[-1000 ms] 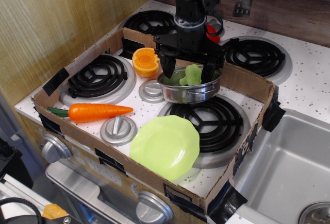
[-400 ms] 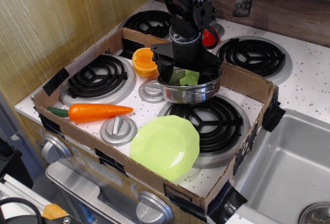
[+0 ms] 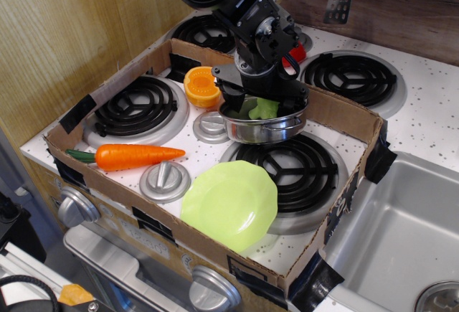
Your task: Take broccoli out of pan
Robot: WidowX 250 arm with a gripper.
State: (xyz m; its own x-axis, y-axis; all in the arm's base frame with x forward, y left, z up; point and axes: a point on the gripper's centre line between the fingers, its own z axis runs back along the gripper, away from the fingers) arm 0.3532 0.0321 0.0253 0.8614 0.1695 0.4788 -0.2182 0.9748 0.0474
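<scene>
The broccoli (image 3: pixel 265 109), a small lumpy light green piece, lies inside the pan (image 3: pixel 262 130), a shiny steel pot at the back of the right front burner. My gripper (image 3: pixel 262 103) has come down from above into the pan. Its black fingers (image 3: pixel 232 102) stand apart, one on each side of the broccoli, so the gripper is open. The lower part of the broccoli and the fingertips are hidden by the pan's wall.
An orange half (image 3: pixel 202 86) lies just left of the pan. A carrot (image 3: pixel 135 156) and a lime-green plate (image 3: pixel 230 204) lie at the front. Grey knobs (image 3: pixel 165 181) sit between the burners. A cardboard wall (image 3: pixel 344 113) rings the stove; a sink (image 3: pixel 401 233) is at the right.
The gripper has dropped lower into the pan around the broccoli and the arm has tilted over it. The broccoli and the pan have stayed in place.
</scene>
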